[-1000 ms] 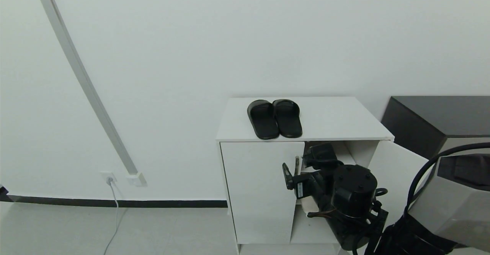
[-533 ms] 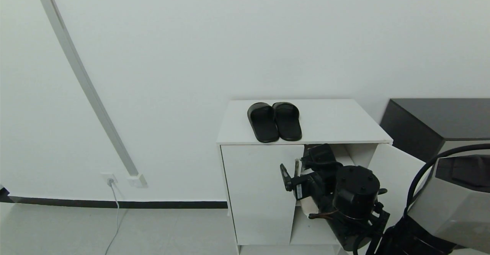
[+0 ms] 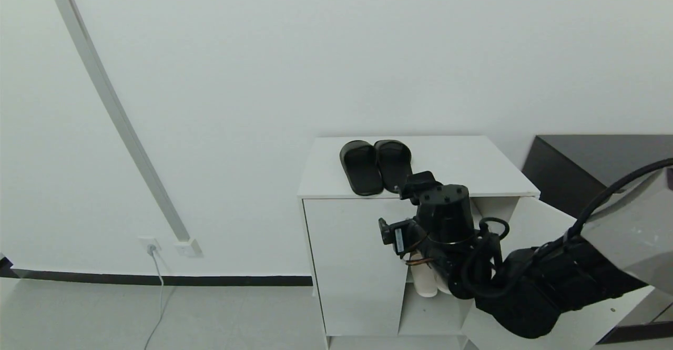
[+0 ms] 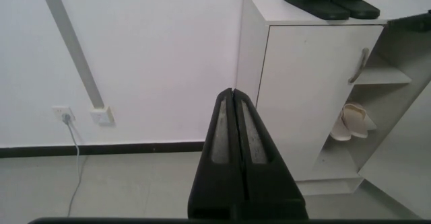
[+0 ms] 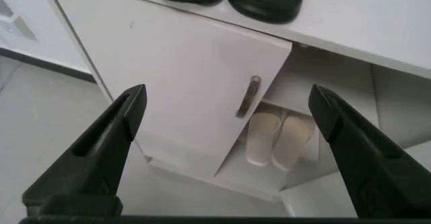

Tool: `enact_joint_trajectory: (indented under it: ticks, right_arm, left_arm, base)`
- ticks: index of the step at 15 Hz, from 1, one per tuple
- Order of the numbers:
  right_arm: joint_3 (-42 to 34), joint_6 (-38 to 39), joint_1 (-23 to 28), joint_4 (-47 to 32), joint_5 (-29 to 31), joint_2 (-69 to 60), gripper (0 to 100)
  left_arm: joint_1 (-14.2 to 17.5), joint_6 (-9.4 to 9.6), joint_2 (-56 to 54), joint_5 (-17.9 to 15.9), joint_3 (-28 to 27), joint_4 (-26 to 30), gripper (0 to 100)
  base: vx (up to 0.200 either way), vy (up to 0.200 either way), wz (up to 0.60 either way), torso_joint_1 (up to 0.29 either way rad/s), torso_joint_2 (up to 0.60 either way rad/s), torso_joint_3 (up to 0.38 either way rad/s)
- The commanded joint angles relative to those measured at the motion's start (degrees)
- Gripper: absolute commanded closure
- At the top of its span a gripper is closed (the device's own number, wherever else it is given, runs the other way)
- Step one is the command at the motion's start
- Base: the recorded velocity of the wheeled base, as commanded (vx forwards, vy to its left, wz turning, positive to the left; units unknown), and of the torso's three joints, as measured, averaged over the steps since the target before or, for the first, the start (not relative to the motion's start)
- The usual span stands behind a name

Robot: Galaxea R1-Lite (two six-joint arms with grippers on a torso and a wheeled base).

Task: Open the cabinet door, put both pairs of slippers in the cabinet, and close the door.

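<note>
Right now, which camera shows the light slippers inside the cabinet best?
The right wrist view: both light slippers lie side by side inside the cabinet, unblocked. The left wrist view shows them smaller. In the head view the right arm hides most of them.

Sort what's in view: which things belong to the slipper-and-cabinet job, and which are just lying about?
Job: white cabinet; its open right door; black slippers on top; pale slippers on a shelf inside; right tool, open, before the cabinet; left tool, shut.
Lying about: dark unit beside the cabinet; wall socket with cable; slanted wall conduit.
</note>
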State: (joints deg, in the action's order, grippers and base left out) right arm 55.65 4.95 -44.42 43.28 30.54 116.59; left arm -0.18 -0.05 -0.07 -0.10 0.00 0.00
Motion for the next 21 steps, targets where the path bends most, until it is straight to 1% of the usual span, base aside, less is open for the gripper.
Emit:
enact_joint_trajectory:
  ticks: [1, 2, 3, 12, 14, 18, 21]
  right_arm:
    - [6.8, 3.2, -0.1, -8.1, 0.0, -4.3, 0]
    - [8.2, 3.9, -0.1, -11.2, 0.0, -4.9, 0]
    - [8.8, 4.0, -0.1, -12.0, 0.1, -5.1, 0]
    - [8.2, 4.2, -1.4, -11.8, 0.0, -3.8, 0]
    - [7.7, 4.3, -2.1, -11.2, 0.2, -2.6, 0]
    - [7.1, 4.1, -2.3, -5.5, 0.3, 1.5, 0]
    - [8.3, 4.0, -2.0, -2.9, 0.0, 5.1, 0]
  left_arm:
    - [0.0, -0.04, 0.1, 0.0, 0.0, 0.0, 100]
    - [0.0, 0.05, 0.1, -0.1, 0.0, 0.0, 100]
    - [0.0, 0.05, 0.1, -0.1, 0.0, 0.0, 100]
    - [0.0, 0.05, 0.1, -0.1, 0.0, 0.0, 100]
    - [0.0, 0.05, 0.1, -0.1, 0.0, 0.0, 100]
    - [0.0, -0.13, 0.1, 0.0, 0.0, 0.0, 100]
    - [0.0, -0.13, 0.1, 0.0, 0.0, 0.0, 100]
  base:
    - [0.000, 0.000, 0.00, 0.000, 0.00, 0.000]
    - [0.000, 0.000, 0.00, 0.000, 0.00, 0.000]
    - [0.000, 0.000, 0.00, 0.000, 0.00, 0.000]
    - [0.200, 0.000, 0.00, 0.004, 0.00, 0.006]
    - [0.200, 0.000, 0.00, 0.005, 0.00, 0.007]
    - [0.200, 0.000, 0.00, 0.007, 0.00, 0.001]
    - [0.000, 0.000, 0.00, 0.000, 0.00, 0.000]
